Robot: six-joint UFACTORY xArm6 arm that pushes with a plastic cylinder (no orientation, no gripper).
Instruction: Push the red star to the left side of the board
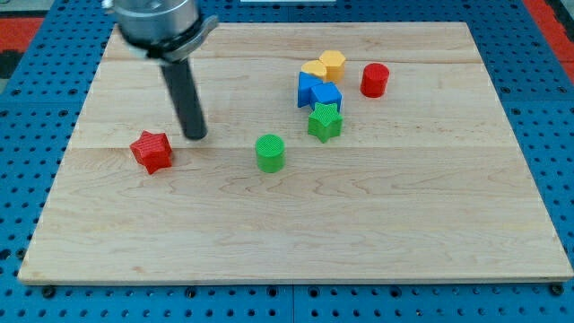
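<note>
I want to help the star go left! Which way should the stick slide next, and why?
Probably slide my tip toward the view's left: it sits just right of the red star, slightly above, so that should nudge the star along the board.

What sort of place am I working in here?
Probably a lab test bench, not a home or shop: a wooden board lies on a blue perforated base, small printed blocks like the red star and green cylinder sit on it, with my tip just right of the star.
</note>
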